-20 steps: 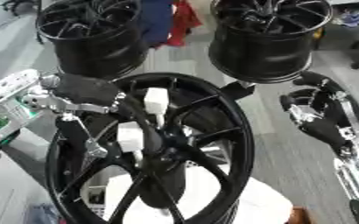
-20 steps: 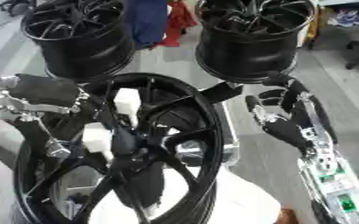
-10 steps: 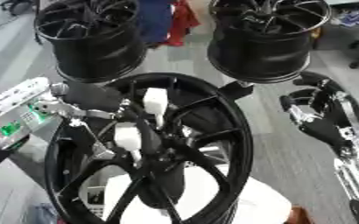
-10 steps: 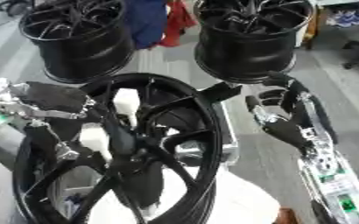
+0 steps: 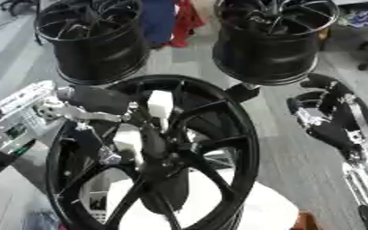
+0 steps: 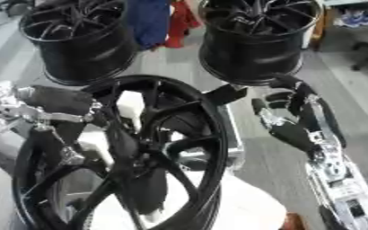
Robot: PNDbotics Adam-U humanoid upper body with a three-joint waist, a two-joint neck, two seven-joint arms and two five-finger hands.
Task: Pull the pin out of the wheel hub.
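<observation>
At frame centre the left hand [image 5: 101, 101] reaches into the wheel hub [image 5: 168, 148], its grasp unclear, pin seemingly not out.

No text, label or number can be read anywhere.

The black wheel [image 5: 164, 152] fills the centre; its spokes leave wide gaps toward the hub [image 5: 159, 146]. The left robot hand [image 5: 93, 101] occupies the upper-left gaps. Two more black wheels [image 5: 93, 40] [image 5: 273, 38] stand beyond, bare floor [image 5: 179, 60] between them. An open floor strip [image 5: 285, 152] separates the wheel from the right robot hand [image 5: 328, 112].
</observation>
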